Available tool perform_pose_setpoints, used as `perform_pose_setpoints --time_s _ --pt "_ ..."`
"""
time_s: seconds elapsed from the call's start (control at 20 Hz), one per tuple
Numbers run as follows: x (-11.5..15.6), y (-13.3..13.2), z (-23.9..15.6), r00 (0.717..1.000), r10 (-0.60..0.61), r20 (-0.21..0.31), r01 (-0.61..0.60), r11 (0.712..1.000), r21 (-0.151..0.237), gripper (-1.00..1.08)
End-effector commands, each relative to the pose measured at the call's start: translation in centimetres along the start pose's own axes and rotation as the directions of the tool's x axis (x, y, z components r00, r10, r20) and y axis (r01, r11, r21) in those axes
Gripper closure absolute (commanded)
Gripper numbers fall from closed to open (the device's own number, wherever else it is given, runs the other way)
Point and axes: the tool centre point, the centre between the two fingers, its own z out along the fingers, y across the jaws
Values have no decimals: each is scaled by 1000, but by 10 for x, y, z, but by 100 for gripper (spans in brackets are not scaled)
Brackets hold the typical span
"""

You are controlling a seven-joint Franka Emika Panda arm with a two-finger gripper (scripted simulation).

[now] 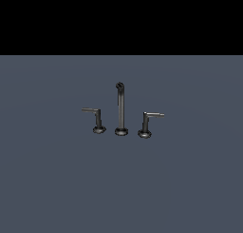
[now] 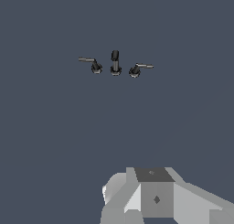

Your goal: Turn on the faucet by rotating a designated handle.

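Note:
The faucet is a small dark metal three-piece set on a grey-blue surface. Its tall thin spout (image 1: pixel 121 108) with a hooked top stands in the middle. The handle (image 1: pixel 97 118) is the L-shaped lever on a round base at the exterior view's left, with its arm jutting left. It also shows in the wrist view (image 2: pixel 93 64), beside the spout (image 2: pixel 115 63). My gripper is not in the exterior view. Only its grey-white body (image 2: pixel 155 198) shows in the wrist view, far from the faucet. Its fingers are hidden, so I cannot tell whether it is open or shut.
A mirror-image handle (image 1: pixel 147 122) with its arm jutting right stands on the spout's other side, and it also shows in the wrist view (image 2: pixel 137 69). The flat grey-blue surface (image 1: pixel 121 189) spreads around the set. The background above it is black.

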Motion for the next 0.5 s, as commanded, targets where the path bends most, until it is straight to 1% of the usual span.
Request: perform_pose_setpoints --time_s 0.0,0.15,0.35,0.45 --pt "0 0 0 1000 0 0 0 1000 0 108" --pt "1 1 -2 1000 -1 -8 1 1000 -8 108" --pt "4 5 -9 999 -5 -32 3 999 -36 108" --pt "4 6 -10 999 -6 -37 5 999 -42 108"
